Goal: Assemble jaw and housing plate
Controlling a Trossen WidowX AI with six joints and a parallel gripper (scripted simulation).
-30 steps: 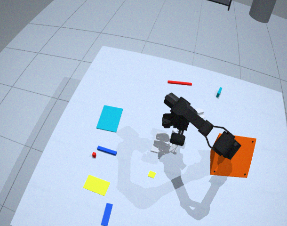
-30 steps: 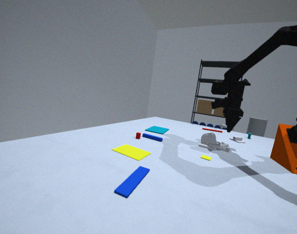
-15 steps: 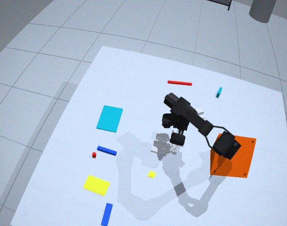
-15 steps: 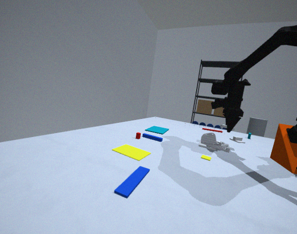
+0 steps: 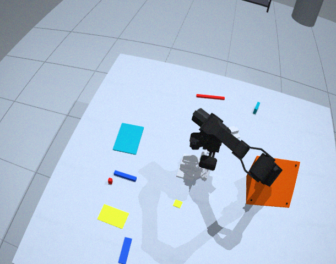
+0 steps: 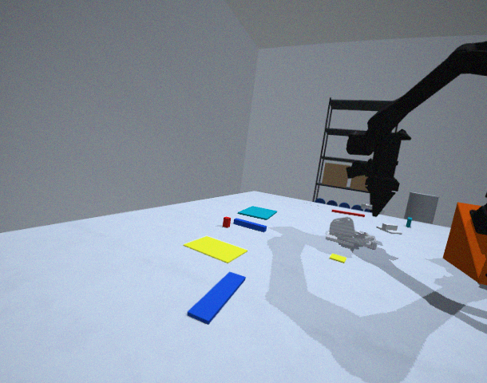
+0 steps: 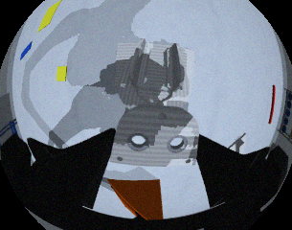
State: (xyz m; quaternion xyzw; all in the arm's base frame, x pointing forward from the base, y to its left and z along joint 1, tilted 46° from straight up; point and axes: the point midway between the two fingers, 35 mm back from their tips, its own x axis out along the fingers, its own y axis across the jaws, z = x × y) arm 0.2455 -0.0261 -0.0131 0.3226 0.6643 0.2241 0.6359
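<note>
My gripper is shut on the grey housing plate, which shows two large round holes and small corner holes in the wrist view. The plate is held in the air, over the near side of the grey mechanism. The mechanism's base lies on the table. In the wrist view one grey jaw and another grey jaw stand side by side, pointing away from the plate. The plate and shadows hide the pins, stubs and gear teeth, so I cannot tell whether the teeth mesh.
A small grey part lies beside the arm. The orange robot base is at the right. A small yellow tile lies near the mechanism. A blue bar, red block and cyan plate lie at the left.
</note>
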